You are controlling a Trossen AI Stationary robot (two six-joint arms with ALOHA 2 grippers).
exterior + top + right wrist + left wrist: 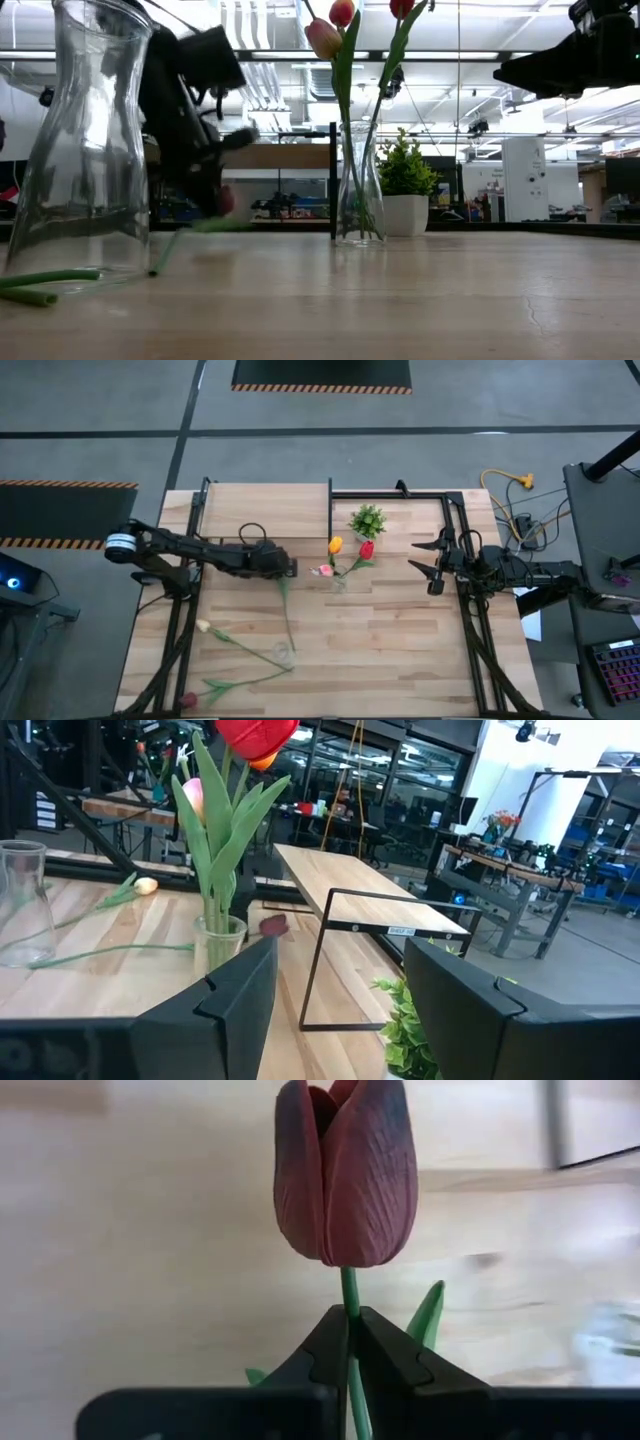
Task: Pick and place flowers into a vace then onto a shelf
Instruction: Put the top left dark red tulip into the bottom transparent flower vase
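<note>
My left gripper is shut on a dark red tulip, between the shelf and the glass vase. That vase stands on the table and holds orange-yellow, red and pink tulips. An empty glass vase stands near the near edge. A cream tulip and a red tulip lie flat on the table at near left. My right gripper is open by the table's right edge, touching nothing. My left gripper pinches the dark red tulip's stem between its two fingers, just under the head. The fingers slant steeply down from the table's left and lie across the stem. The head is lifted clear; the stem slants down toward the empty vase.
A small potted plant stands beside the shelf's right end, behind the flower vase. The shelf's black frame rises at the far side. Bare wood lies across the near right of the table.
</note>
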